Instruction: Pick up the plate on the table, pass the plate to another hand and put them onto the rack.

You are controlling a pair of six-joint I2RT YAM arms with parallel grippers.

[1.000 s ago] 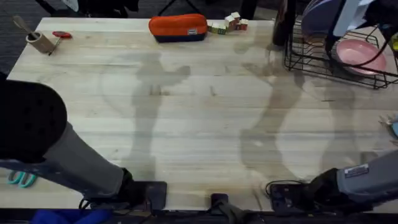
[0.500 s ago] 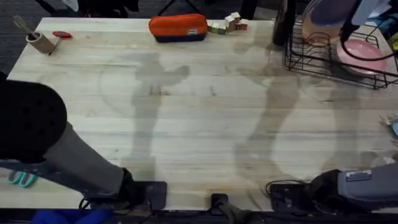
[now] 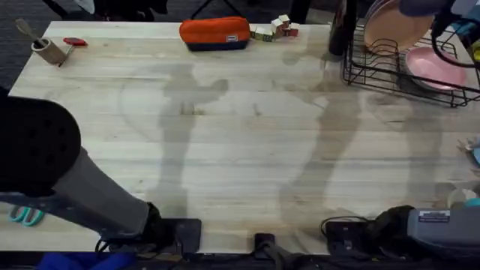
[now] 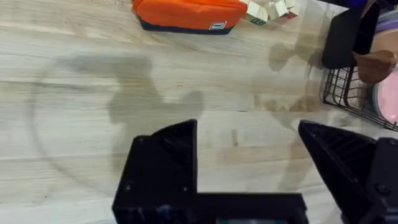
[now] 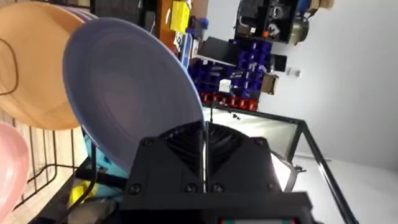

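The light-blue plate [image 5: 134,93] stands on edge between the fingers of my right gripper [image 5: 204,152], which is shut on its rim. It hangs above the black wire rack [image 3: 375,71] at the table's far right corner, and its blue edge [image 3: 424,6] shows at the top of the overhead view. Just beside it, a peach plate [image 5: 31,74] stands in the rack. My left gripper [image 4: 249,158] is open with nothing in it, above bare table [image 3: 247,150] near the front left.
A pink plate [image 3: 435,67] lies in the rack beside the peach plate [image 3: 397,26]. An orange pouch [image 3: 214,33] and small blocks [image 3: 274,30] sit along the far edge. A dark bottle [image 3: 339,30] stands left of the rack. My left arm [image 3: 37,150] looms large at lower left.
My right gripper has carried the light-blue plate farther back and up over the rack, uncovering the peach plate in the overhead view. The left arm has not moved.
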